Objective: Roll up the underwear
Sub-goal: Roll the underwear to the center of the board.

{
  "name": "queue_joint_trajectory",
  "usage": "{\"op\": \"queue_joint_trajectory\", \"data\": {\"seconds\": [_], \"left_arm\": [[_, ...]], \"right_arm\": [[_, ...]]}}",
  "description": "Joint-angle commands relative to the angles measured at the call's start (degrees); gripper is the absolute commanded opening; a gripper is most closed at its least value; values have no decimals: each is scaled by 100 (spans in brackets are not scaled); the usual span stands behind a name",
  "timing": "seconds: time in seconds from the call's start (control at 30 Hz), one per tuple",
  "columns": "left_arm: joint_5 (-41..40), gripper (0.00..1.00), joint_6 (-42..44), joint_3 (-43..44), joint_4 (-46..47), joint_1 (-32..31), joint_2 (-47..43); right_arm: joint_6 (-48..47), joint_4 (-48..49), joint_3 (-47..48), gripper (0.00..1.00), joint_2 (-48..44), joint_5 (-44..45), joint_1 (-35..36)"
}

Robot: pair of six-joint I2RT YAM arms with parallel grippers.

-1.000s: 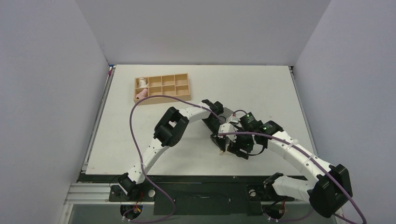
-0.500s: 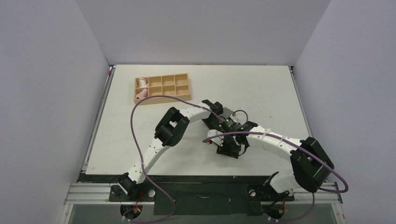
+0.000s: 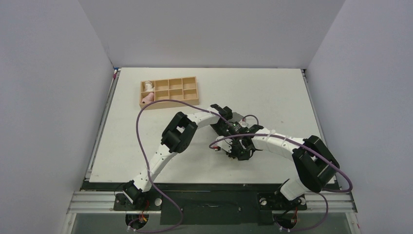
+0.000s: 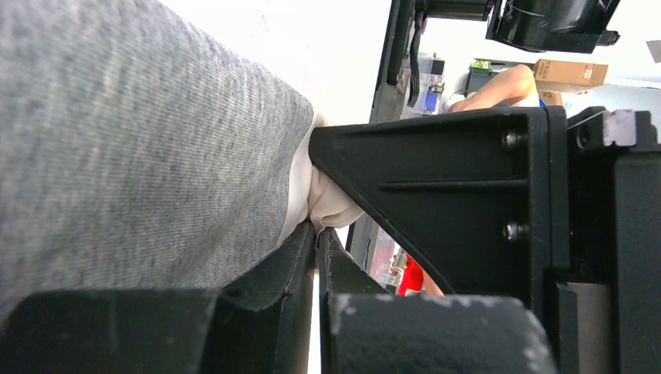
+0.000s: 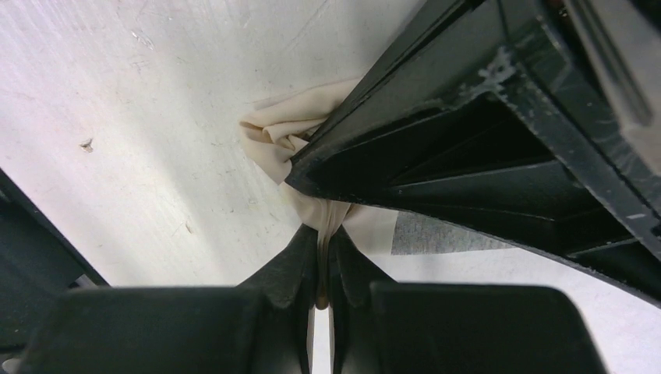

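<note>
Left wrist: underwear (image 4: 140,156) partly out of frame

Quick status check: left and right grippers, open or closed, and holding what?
Left gripper: closed, pinching the underwear at its edge.
Right gripper: closed on the underwear's pale beige strip.

The right claw (image 5: 322,253) pinches the bunched beige strip of the underwear (image 5: 271,139), jaws closed, over the scuffed white worktop (image 5: 140,117).
</note>
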Motion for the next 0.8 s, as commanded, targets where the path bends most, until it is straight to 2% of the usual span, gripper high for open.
{"op": "queue_joint_trajectory", "data": {"seconds": [0.0, 0.13, 0.17, 0.33, 0.4, 0.53, 0.77], "left_arm": [[-163, 1, 222, 24, 46, 91, 22], [-237, 10, -29, -161, 389, 114, -145], [-278, 15, -96, -281, 499, 129, -246], [-428, 26, -636, -770, 1296, 223, -628], [-489, 39, -773, -979, 1496, 282, -811], [-582, 50, -883, -1091, 1680, 407, -969], [-693, 56, -813, -1294, 1765, 531, -1227]], "right_arm": [[-250, -501, 262, 0, 279, -784, -384], [-565, -988, 538, 0, 642, -1415, -759], [-680, -1148, 629, 0, 779, -1483, -825], [-954, -1492, 855, 0, 1146, -1772, -967], [-1025, -1570, 913, 0, 1220, -1801, -985], [-1091, -1608, 903, 0, 1206, -1802, -1038], [-1101, -1629, 891, 0, 1159, -1807, -1117]]}}
